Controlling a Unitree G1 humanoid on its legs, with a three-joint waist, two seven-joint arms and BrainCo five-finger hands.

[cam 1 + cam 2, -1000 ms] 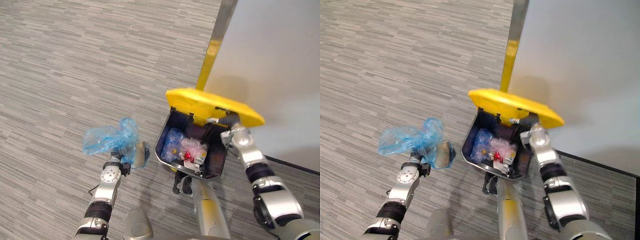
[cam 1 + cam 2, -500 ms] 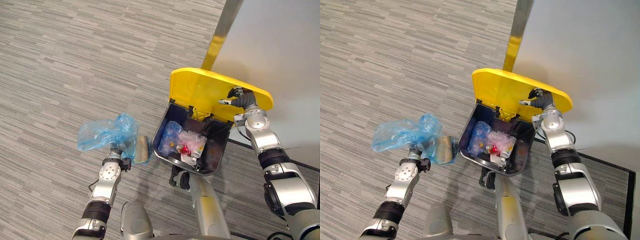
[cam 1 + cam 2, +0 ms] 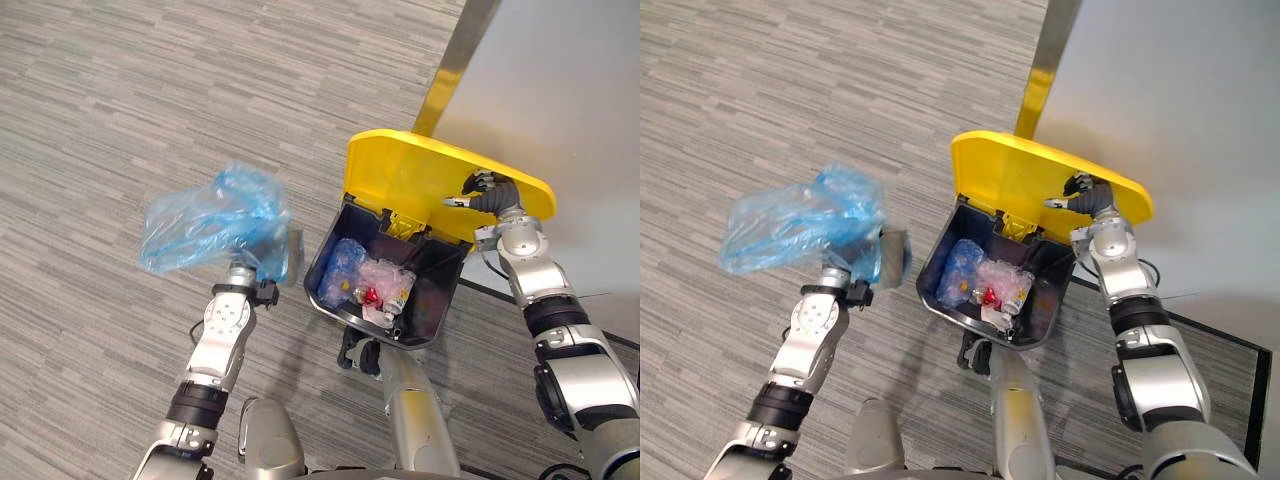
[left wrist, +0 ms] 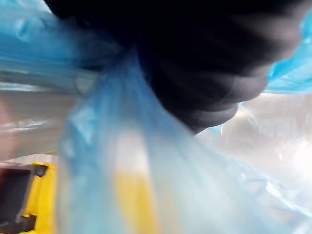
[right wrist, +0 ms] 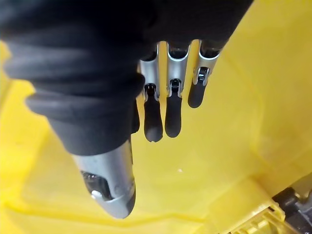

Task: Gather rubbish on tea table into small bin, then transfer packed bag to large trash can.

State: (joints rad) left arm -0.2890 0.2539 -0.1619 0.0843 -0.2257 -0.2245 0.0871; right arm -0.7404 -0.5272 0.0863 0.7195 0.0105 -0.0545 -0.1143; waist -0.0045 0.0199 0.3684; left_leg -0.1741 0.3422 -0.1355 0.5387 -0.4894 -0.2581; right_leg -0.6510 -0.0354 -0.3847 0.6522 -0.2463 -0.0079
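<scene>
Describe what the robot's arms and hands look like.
The left arm and right arm are silver-grey jointed segments with black bands. The left hand wears a dark ribbed cover; the right hand too, with silver, dark-tipped fingers and a silver thumb.

blue bag [image 3: 200, 225] lifted higher, lid [image 3: 400, 175] pushed bk

no readable text, no labels or numbers — nothing legible

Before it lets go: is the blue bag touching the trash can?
Apart. The right eye view shows a strip of floor between the blue bag, held up by the left hand, and the trash can.
</scene>
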